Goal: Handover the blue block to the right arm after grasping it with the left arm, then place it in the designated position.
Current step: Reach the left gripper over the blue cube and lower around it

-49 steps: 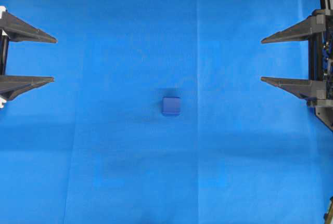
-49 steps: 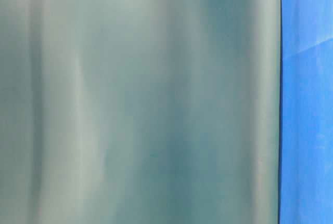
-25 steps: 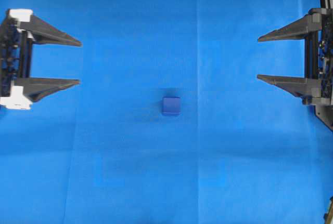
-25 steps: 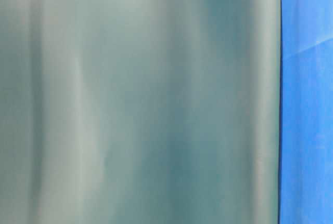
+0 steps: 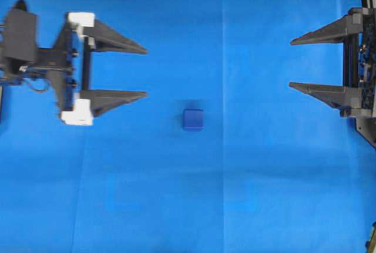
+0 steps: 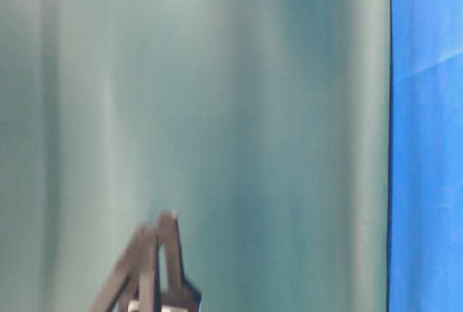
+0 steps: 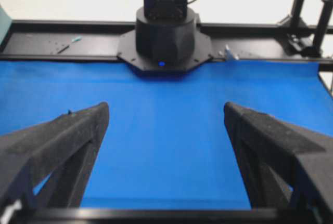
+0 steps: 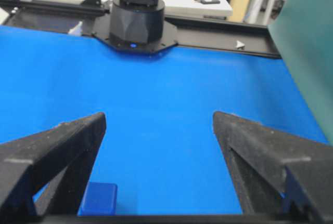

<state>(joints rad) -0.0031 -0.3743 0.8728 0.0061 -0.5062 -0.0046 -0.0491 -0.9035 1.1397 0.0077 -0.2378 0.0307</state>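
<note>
While the blue cloth covers the whole work surface in the overhead view, the left arm reaches in from nine o'clock with its gripper spread wide, the two black fingers well apart and holding nothing. The right arm sits at the three o'clock edge, its gripper equally agape and empty, tips pointing toward the centre. The blue block lies alone on the cloth near the middle, at about four o'clock from the left fingertips and apart from them, well away from the right ones. No container is in sight. Bare cloth lies all round the block. In the right wrist view the block shows low beside the left-hand finger.
</note>
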